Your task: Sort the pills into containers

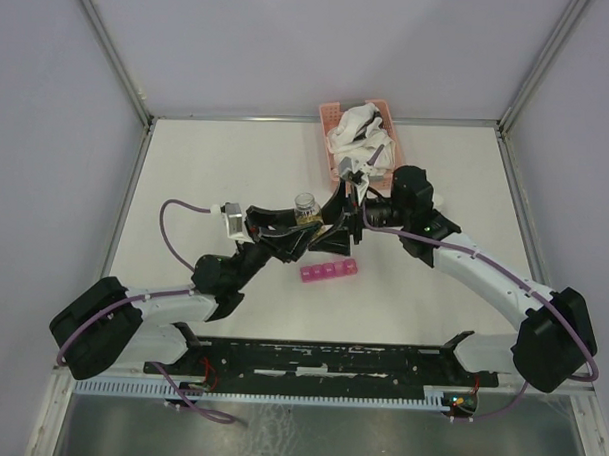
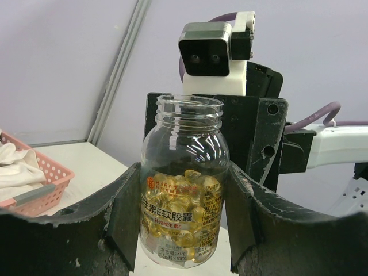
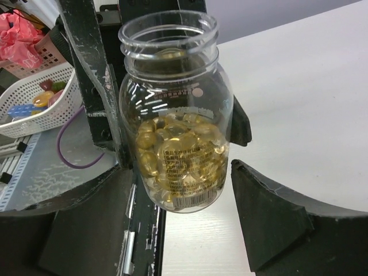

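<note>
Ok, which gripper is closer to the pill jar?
Left. The left gripper clamps the jar by its sides; the right gripper faces it, open fingers straddling the jar, apparently not gripping.

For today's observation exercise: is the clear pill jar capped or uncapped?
Uncapped: both wrist views show the jar with a bare threaded neck and open mouth, no lid; yellow pills sit inside.

White matte table [image 1: 217,165]. Far edge, right of centre: pink lattice basket [image 1: 329,111] — white cloth [image 1: 360,130] heaped inside. Mid-table, toward near edge: short magenta compartment strip [image 1: 329,272] lying flat, long side across table — well apart from basket. Black base plate [image 1: 330,357] along near edge.
</note>
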You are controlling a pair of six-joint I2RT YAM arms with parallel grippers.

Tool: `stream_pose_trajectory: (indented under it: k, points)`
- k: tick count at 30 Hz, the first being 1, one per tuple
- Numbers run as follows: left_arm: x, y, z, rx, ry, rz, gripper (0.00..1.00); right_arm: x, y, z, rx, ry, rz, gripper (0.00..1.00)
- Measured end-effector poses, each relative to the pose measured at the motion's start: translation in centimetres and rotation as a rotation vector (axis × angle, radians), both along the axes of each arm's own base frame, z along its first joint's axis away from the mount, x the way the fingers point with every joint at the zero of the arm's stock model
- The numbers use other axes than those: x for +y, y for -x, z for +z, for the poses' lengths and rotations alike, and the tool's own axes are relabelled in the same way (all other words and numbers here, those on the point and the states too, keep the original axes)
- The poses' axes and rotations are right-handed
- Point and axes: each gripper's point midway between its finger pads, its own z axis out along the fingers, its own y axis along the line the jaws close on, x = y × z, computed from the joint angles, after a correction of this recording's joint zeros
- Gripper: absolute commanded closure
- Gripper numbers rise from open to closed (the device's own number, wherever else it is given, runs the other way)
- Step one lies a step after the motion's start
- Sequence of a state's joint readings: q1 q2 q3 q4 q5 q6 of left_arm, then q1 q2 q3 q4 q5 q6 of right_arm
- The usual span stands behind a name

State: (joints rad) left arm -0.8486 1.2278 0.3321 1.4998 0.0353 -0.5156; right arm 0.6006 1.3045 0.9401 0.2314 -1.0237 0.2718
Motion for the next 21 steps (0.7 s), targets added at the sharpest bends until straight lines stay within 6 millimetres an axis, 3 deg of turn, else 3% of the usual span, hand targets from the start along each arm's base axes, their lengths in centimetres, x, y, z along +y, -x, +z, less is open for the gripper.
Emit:
stream_pose_trajectory:
  k: [12,16,21]
  points:
    - [-0.2,0.3,0.3,0.031,0.044,-0.041,0.97,0.4,-0.2,1.2,0.023,-0.036,-0.015,0.25]
    - [-0.6,0.3,0.3,0.04,0.05,-0.062,0.97,0.5,0.0,1.1,0.032,-0.035,-0.008,0.38]
    - [-0.9,0.2,0.4,0.052,0.057,-0.077,0.96,0.5,0.0,1.1,0.037,-0.035,-0.006,0.67]
